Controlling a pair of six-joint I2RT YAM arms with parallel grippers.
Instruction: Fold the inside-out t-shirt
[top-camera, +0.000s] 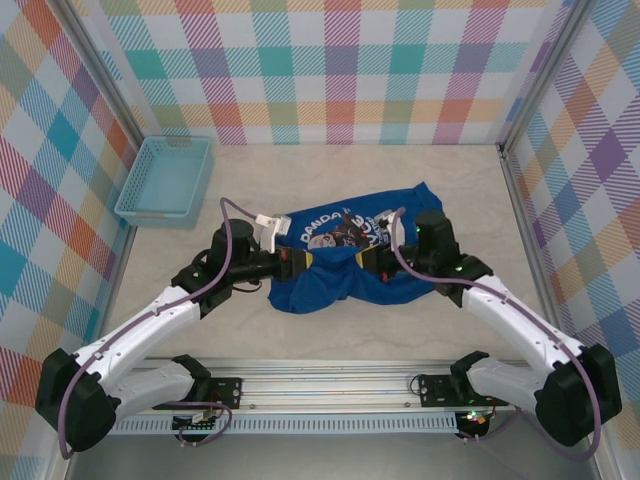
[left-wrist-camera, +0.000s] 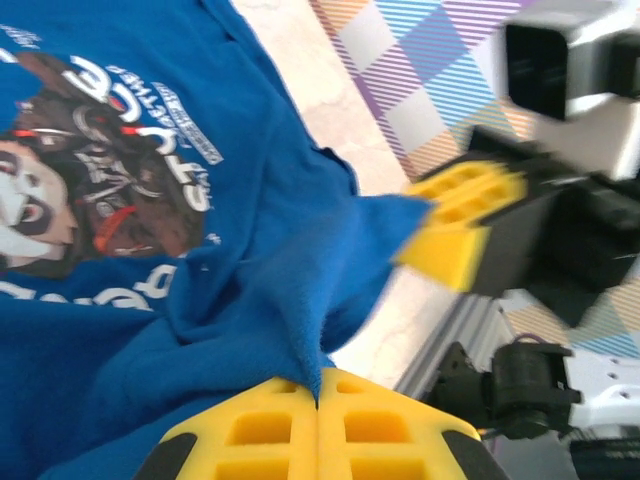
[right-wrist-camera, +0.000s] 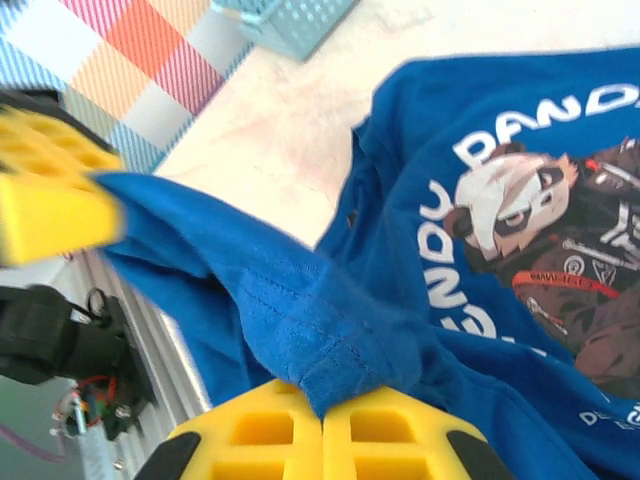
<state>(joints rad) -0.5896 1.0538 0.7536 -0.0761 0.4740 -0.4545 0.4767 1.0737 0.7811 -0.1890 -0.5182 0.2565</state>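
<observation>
- Centre of the top frame, the inside-out t-shirt (top-camera: 340, 285) is lying bunched on the table (top-camera: 300, 180). Grippers?
- Left gripper (left-wrist-camera: 318, 400) and right gripper (right-wrist-camera: 322, 425) are each pinching blue cloth, jaws pressed together on folds, with a ridge spanning between them.
- Handling?
- Looking light, limp and grippy, sagging wherever it's unsupported. Hems or shoulder seams are looking like the better holds.
- Orientation?
- Long axis is running left to right. Print is reading sideways, so the neck is probably pointing toward the frame's left, but bunching is hiding the collar.
</observation>
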